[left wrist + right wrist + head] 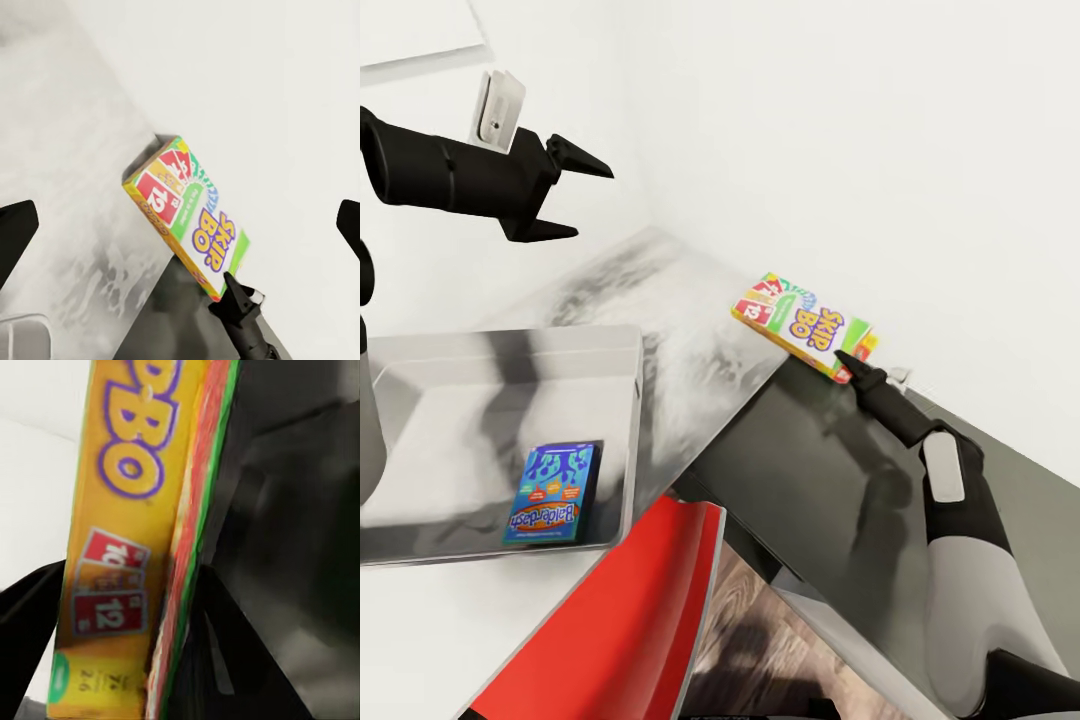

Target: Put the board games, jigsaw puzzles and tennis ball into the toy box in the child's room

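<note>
Right now your right arm reaches forward over the dark grey corner section (810, 470) of the table, wrist low, with the right gripper (852, 366) at the near edge of the SKIP-BO box (804, 324). In the right wrist view the two black fingers (30, 622) flank the box's yellow side, one on each face, so the gripper looks closed on it (contact itself is hard to judge at that range). The box is tilted up beside the white wall (880, 140), where the pale desk top (690, 340) meets the dark section.

Your left arm is held high and level, well apart from the table, its left gripper (565, 190) spread wide with nothing between the fingers; its wrist camera looks down on the same box and on your right fingertips (234, 289) at its corner.

Counting what shows: two board games, the SKIP-BO box and a smaller blue box (552, 492) lying flat inside the grey toy box (510, 350). One toy box. One red chair (630, 620) stands just below the desk edge.
</note>
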Tool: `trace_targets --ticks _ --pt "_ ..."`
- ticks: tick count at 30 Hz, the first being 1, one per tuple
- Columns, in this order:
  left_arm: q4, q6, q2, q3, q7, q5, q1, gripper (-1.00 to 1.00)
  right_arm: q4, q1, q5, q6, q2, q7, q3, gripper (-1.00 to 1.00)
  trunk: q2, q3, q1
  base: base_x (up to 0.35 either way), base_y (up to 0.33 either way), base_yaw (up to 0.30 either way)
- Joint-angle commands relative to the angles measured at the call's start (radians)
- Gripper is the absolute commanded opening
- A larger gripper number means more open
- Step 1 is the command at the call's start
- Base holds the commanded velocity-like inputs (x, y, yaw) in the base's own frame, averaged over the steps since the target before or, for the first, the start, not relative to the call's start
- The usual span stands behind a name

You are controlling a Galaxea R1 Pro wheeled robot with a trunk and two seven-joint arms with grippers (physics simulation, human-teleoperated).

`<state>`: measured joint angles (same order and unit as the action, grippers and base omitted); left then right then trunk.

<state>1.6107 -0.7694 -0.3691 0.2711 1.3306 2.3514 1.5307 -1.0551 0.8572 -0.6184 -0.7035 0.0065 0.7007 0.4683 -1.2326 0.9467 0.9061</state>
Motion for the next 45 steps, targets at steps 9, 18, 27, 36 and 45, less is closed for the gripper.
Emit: trace_targets --ticks 9,18,27,36,45 --pt "0.0 -0.008 -0.004 -0.003 0.008 0.005 0.0 1.0 -0.086 -0.009 0.0 -0.01 0.002 0.04 -0.005 -1.0 0.0 0.001 0.0 0.0 0.0 0.0" --pt "0.0 -0.007 -0.017 -0.007 0.016 0.005 0.002 1.0 -0.193 -0.013 0.0 -0.095 0.003 0.04 -0.064 -1.0 0.0 0.001 0.0 0.0 0.0 0.0" --pt "0.0 -0.011 -0.094 -0.01 0.012 0.005 -0.01 1.0 -0.264 -0.016 0.001 -0.2 0.0 0.04 -0.066 -1.0 0.0 0.001 0.0 0.0 0.0 0.0" --pt "0.0 -0.011 -0.13 -0.009 0.006 0.005 -0.025 1.0 -0.333 -0.035 0.002 -0.268 0.0 0.039 -0.066 -1.0 0.0 0.001 0.0 0.0 0.0 0.0" --pt "-0.003 -0.009 -0.171 0.009 0.018 0.005 -0.053 1.0 -0.318 -0.064 0.003 -0.294 -0.003 0.063 -0.056 -1.0 0.0 0.001 0.0 0.0 0.0 0.0"
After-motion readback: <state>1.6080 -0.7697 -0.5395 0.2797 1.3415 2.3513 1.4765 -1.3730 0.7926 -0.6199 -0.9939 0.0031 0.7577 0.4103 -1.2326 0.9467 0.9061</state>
